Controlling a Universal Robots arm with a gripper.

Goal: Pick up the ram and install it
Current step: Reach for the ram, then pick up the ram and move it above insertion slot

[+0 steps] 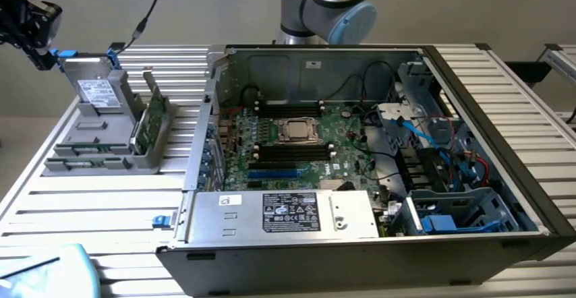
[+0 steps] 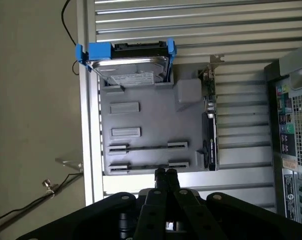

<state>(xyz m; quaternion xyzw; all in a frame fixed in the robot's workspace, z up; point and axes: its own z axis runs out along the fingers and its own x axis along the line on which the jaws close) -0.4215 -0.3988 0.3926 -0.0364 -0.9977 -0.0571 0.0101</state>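
The ram (image 2: 146,165) stands on edge in a clipped slot of the grey holder (image 2: 151,112), at the end away from the blue-framed hard drive (image 2: 128,70); from above, only its thin top edge shows. The holder rests on the slatted desk (image 1: 108,207), just beside the open computer case (image 1: 504,102). The hand (image 2: 165,174) hangs above the ram's end of the holder, clenched and grasping nothing.

Gripper (image 2: 166,173): black.
Holder tray (image 1: 90,135): plain grey, at nine o'clock of the case.
Drive bracket (image 2: 98,50): bright blue.
Drive (image 2: 133,66): silver, white label.
Table (image 1: 90,203): silver, striped with ribs.
Motherboard (image 1: 344,120): green, with black slots.
Power supply (image 1: 351,212): silver, with a black label.
Case (image 1: 360,261): black outside, grey inside.
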